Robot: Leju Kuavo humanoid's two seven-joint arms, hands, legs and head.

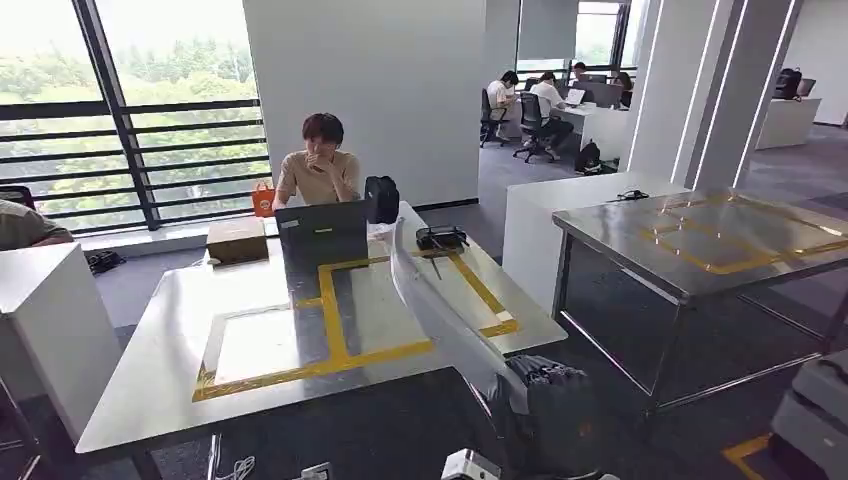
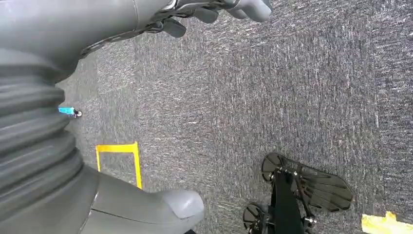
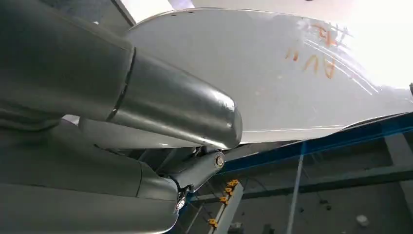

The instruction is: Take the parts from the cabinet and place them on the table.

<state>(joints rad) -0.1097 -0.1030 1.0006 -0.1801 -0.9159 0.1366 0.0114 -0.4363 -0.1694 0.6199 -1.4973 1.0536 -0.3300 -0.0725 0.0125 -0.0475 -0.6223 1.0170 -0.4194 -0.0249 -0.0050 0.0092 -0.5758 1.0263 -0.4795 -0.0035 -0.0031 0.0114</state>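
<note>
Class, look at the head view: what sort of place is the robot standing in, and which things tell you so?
Probably an open-plan office used as a robot test space: a person at a laptop, more desks with seated people behind, and steel tables marked with yellow tape.

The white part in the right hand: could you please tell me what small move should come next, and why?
Probably ease the white part left and down toward the yellow tape outline on the table. The right hand grips its near end, and it looks lifted over the table's right side, not resting flat.
</note>
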